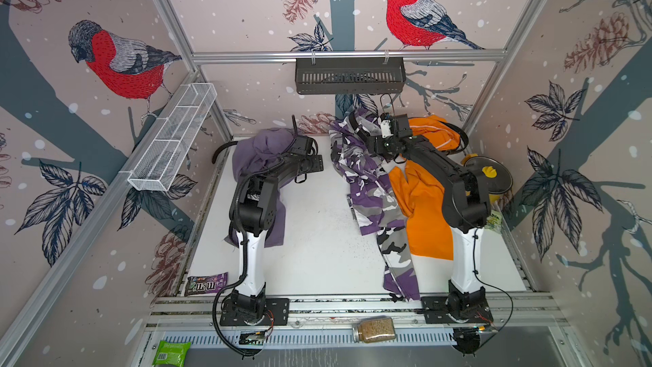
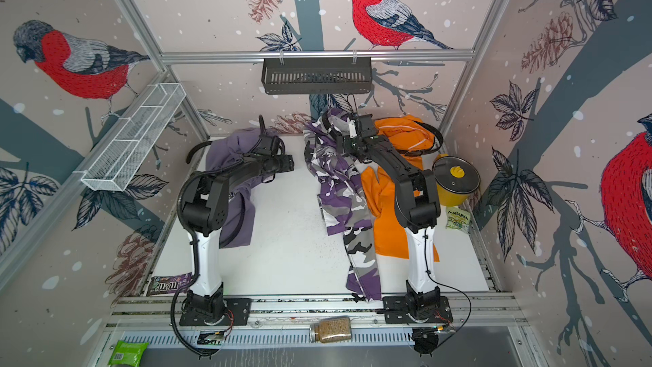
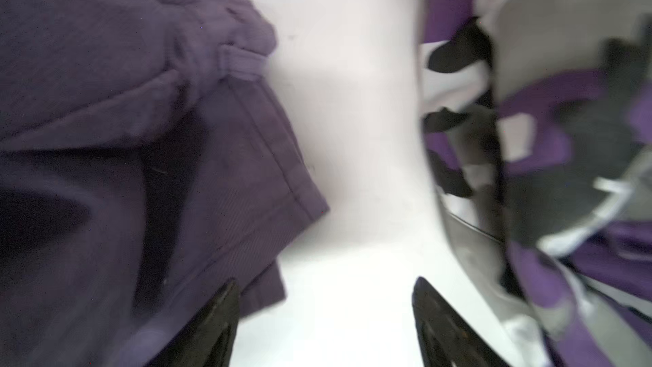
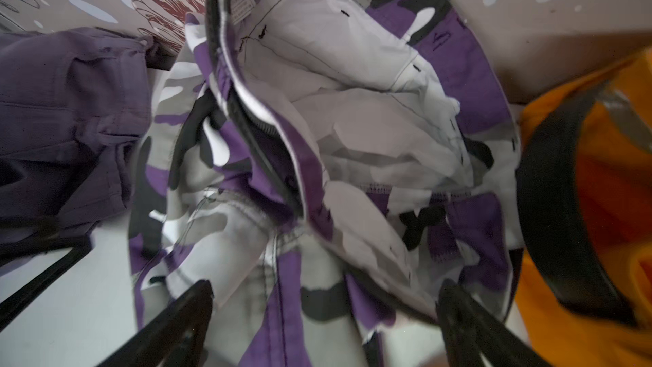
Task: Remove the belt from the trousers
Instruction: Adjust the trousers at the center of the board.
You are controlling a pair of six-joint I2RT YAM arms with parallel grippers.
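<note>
The right claw (image 4: 326, 285) is released, its fingers spread wide and holding nothing, poised just above the open waist of the camouflage trousers (image 4: 352, 128). A black belt (image 4: 211, 19) runs along that waistband. Behind the claw, the right arm stretches far toward the back wall, forearm low over the orange trousers (image 1: 423, 213), which carry their own black belt (image 4: 550, 206).

The left claw (image 3: 324, 280) is also released and empty, with bare white worktop (image 1: 317, 241) showing between its fingers. It sits between the lilac trousers (image 1: 261, 150) and the camouflage pair. The left arm rises from its base, bends sharply at the elbow and reaches over the lilac cloth, wrist turned toward the middle.
</note>
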